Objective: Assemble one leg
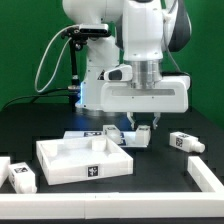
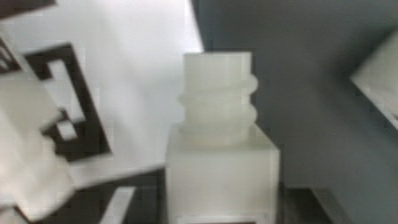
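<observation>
My gripper [image 1: 144,127] is shut on a leg [image 1: 135,137], a stubby white peg with tag markers, just behind the far right corner of the white square panel [image 1: 60,163]. In the wrist view the leg [image 2: 224,130] fills the middle, its ridged screw end pointing away from the gripper [image 2: 226,208], with a dark finger [image 2: 121,206] on each side of it. The leg is low over the black table; whether it touches the table I cannot tell.
Another leg [image 1: 185,142] lies at the exterior view's right, and one more [image 1: 20,177] at the front left. A white bar [image 1: 209,180] lies at the front right edge. The marker board [image 1: 83,133] lies behind the panel, near the robot's base.
</observation>
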